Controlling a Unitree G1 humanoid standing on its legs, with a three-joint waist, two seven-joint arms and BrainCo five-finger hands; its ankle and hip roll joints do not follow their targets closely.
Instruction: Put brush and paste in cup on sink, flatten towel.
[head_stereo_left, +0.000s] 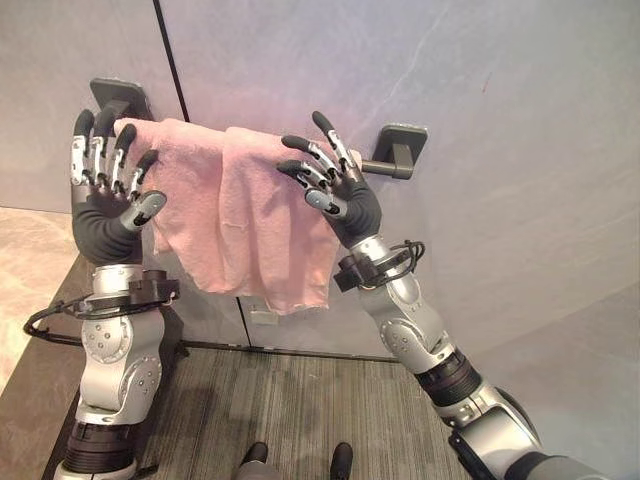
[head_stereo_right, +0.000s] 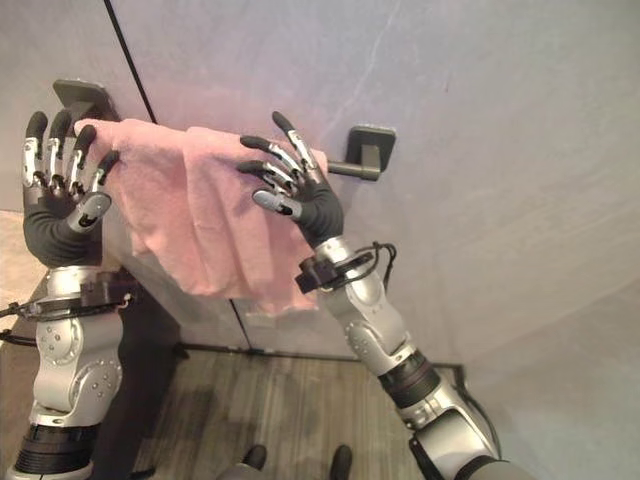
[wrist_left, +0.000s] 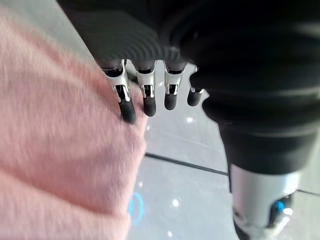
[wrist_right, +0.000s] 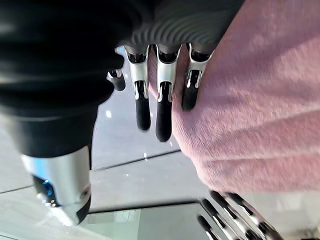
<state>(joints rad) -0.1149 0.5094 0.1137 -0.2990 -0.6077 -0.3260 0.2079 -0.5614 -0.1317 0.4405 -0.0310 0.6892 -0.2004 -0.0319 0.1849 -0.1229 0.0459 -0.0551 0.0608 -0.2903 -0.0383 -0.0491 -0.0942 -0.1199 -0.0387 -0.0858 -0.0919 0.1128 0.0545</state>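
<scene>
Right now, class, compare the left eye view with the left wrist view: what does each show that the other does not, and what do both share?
The left eye view alone shows the towel bar with its two wall brackets, the right hand open against the towel's right half, and the striped floor below. The left wrist view alone shows, from close up, a blue ring of light by the towel's edge. Both share the pink towel and the left hand, fingers straight at the towel's left edge.

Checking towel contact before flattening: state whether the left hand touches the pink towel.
Touching. In the left wrist view, a fingertip of the left hand rests against the pink towel with no gap between them; its fingers are straight.
</scene>
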